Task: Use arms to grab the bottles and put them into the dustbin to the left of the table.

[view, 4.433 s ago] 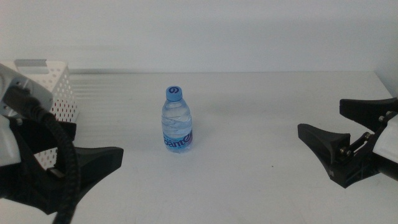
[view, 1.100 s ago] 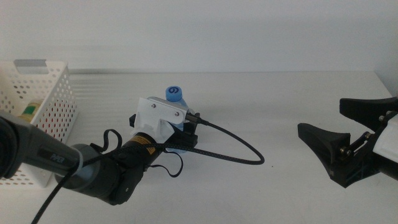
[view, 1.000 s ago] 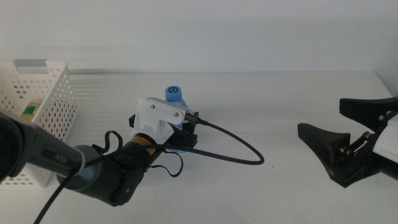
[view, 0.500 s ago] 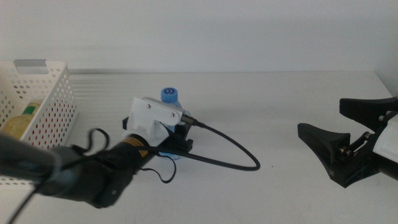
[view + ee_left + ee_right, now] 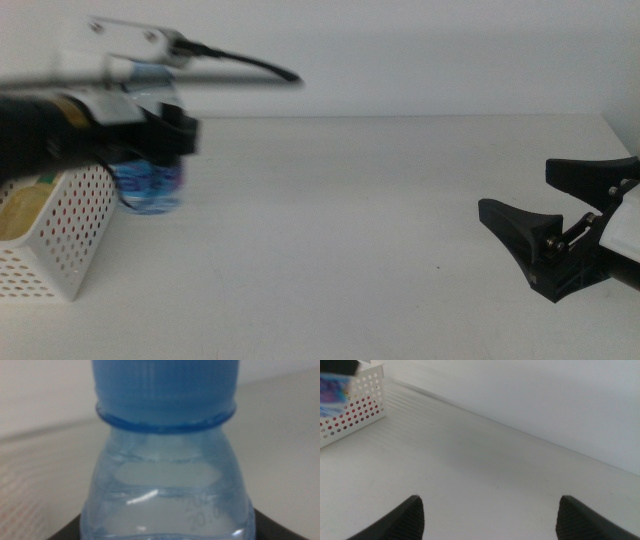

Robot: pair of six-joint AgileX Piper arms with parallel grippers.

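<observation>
Middle view: one water bottle (image 5: 150, 185), one dustbin (image 5: 55, 235).

One water bottle (image 5: 150, 185) — one dustbin (image 5: 60, 250) — two grippers (image 5: 545, 245)

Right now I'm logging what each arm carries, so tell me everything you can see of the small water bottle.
The water bottle is clear bluish plastic with a ribbed blue cap and collar ring, and liquid shows inside. It is upright, lifted off the table in the left gripper, whose dark jaws close on its body. In the middle view it is motion-blurred, with a blue-purple label band, hanging beside the dustbin, not yet in it.
</observation>
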